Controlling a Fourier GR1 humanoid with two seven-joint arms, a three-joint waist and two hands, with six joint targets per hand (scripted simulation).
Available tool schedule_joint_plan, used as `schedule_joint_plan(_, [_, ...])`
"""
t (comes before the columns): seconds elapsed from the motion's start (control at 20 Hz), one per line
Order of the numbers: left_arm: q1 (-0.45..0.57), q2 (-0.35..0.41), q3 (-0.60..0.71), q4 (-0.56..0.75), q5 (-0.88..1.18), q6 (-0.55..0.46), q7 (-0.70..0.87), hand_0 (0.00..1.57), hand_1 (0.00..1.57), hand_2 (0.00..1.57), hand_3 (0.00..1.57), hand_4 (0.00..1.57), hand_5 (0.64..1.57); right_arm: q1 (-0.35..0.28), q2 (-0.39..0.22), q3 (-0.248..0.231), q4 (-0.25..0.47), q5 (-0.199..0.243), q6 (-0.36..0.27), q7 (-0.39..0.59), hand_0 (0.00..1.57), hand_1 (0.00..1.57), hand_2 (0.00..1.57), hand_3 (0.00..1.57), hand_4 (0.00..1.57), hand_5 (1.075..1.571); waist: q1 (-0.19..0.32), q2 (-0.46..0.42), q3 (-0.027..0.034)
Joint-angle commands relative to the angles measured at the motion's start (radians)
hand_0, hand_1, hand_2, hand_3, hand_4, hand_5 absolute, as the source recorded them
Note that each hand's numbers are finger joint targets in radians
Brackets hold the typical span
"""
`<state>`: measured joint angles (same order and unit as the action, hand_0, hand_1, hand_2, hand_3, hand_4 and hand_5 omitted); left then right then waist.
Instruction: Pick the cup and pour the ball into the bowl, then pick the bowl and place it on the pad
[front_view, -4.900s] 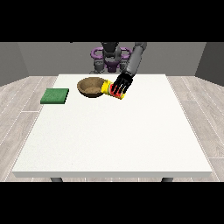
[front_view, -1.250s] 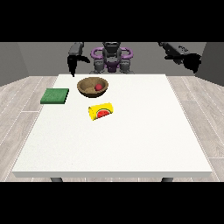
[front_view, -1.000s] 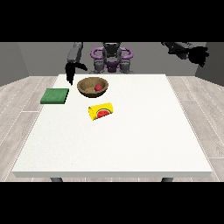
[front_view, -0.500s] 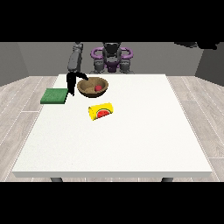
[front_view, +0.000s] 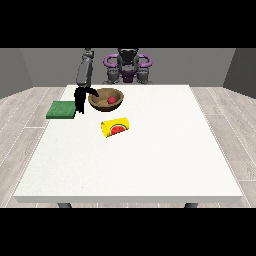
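Wooden and brown, the bowl (front_view: 106, 99) is sitting toward the far left of the white surface (front_view: 150, 160), and the red ball (front_view: 112, 100) is already lying inside it, so the pouring step looks done. The yellow cup (front_view: 115, 126) with a watermelon picture is lying on its side just at the bowl's 5 o'clock, apart from it, its mouth facing left, seemingly set aside once emptied. The hand at the view's left (front_view: 80, 98) is hanging at the bowl's 9 o'clock, between the bowl and the green pad (front_view: 61, 109). One dark finger or thumb is reaching toward the rim, though I cannot tell whether it is touching; the rest are pointing down and holding nothing, so the fingers appear open and are probably being positioned to take the bowl by its left edge. The pad is lying flat at the hand's 8 o'clock, close enough that the carry should be short. The other hand is not showing anywhere.
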<state>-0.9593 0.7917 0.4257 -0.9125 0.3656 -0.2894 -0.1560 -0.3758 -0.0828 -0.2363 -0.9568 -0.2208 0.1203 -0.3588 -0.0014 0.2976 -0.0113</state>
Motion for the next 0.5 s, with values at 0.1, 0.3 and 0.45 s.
schedule_joint_plan(0.1, [-0.025,0.036,0.006,-0.014,0.021,-0.013,0.036,0.0,0.0,0.0,0.0,0.0,1.527,-0.034,0.005,-0.007,0.11,0.01,-0.013,-0.034,0.0,0.0,0.0,0.0,0.29,1.566,0.018,0.023,0.0123])
schedule_joint_plan(0.3, [-0.074,0.044,0.0,-0.033,0.024,0.003,0.053,0.0,0.0,0.0,0.0,0.0,1.537,-0.055,0.047,0.012,0.124,0.038,-0.056,-0.088,0.0,0.0,0.0,0.0,0.31,1.57,0.032,0.076,0.0128])
schedule_joint_plan(0.45, [-0.093,0.018,-0.016,-0.033,0.043,-0.013,0.079,0.0,0.0,0.0,0.0,0.0,1.542,-0.107,0.059,0.017,0.107,0.039,-0.122,-0.012,0.0,0.0,0.0,0.0,0.43,1.57,0.072,0.057,0.0123])
